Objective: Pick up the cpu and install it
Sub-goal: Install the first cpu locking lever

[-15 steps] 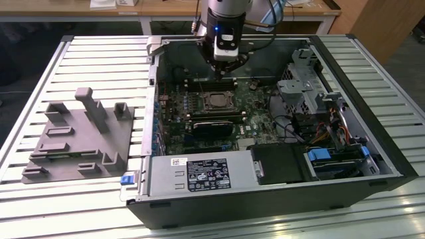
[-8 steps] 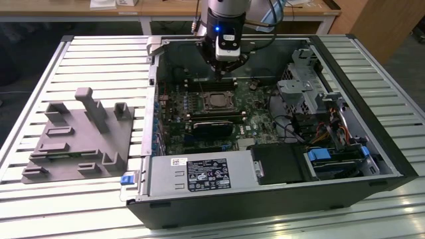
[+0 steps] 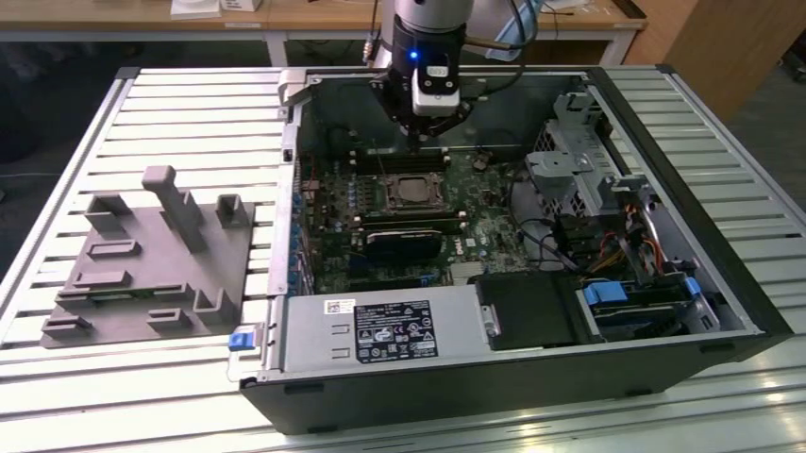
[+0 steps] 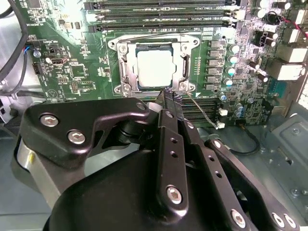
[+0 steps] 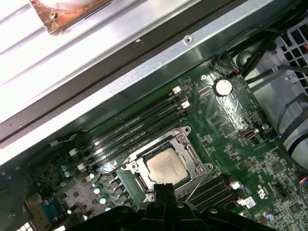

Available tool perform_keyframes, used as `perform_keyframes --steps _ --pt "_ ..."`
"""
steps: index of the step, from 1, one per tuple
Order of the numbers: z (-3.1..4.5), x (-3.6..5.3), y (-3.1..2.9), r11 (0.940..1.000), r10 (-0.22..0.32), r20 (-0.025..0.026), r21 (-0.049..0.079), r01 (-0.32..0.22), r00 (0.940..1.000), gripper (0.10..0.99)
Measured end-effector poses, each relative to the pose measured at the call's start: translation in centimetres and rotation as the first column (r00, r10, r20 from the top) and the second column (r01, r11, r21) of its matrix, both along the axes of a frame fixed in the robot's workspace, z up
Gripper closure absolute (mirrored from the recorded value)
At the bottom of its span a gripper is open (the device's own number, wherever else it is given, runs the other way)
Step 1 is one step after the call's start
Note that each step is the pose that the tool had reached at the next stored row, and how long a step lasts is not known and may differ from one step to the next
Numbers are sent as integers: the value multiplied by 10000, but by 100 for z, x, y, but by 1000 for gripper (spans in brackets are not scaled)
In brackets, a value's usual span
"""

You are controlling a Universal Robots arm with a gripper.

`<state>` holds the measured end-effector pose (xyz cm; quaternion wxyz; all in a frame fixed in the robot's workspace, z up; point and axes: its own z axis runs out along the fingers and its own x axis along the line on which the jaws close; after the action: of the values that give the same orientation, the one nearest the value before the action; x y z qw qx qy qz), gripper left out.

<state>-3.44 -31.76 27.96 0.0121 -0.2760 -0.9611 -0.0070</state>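
Both wrist views show the cpu [image 4: 155, 68] lying flat in the socket frame [image 4: 153, 65] on the motherboard [image 4: 72, 67], its silvery top plate level and square to the metal edges around it. It looks seated, so the picking up and the placing appear done; whether it is fully locked down I cannot tell, though a thin wire lever [image 4: 202, 111] runs out from the frame's corner nearest the tool and may not yet be latched.

The gripper [image 4: 169, 96] hangs just short of that near edge of the socket, its dark fingers [image 4: 168, 108] drawn together into one narrow tip with no gap visible and nothing held between them. The tip is above the board beside the frame, apart from the chip itself. In the first wrist view the same closed tip [image 5: 163, 190] sits at the socket's rim, with the cpu [image 5: 165, 167] directly beyond it.

Past the socket from the tool lie the long memory slots [image 4: 163, 12], and another bank of slots lies on the tool's side. In the exterior view the gripper [image 3: 414, 142] reaches down into the open computer case [image 3: 504, 377] towards its far wall, a little behind the cpu [image 3: 409, 193]. Well away from the tool, outside the case on the exterior view's left, the grey fixture plate [image 3: 145, 269] with its upright blocks rests on the slatted table [image 3: 75, 396].
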Motion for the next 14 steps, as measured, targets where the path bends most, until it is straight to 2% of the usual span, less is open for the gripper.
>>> perform_keyframes --steps 14 --pt "0 0 0 9973 733 0 0 -733 9973 980"
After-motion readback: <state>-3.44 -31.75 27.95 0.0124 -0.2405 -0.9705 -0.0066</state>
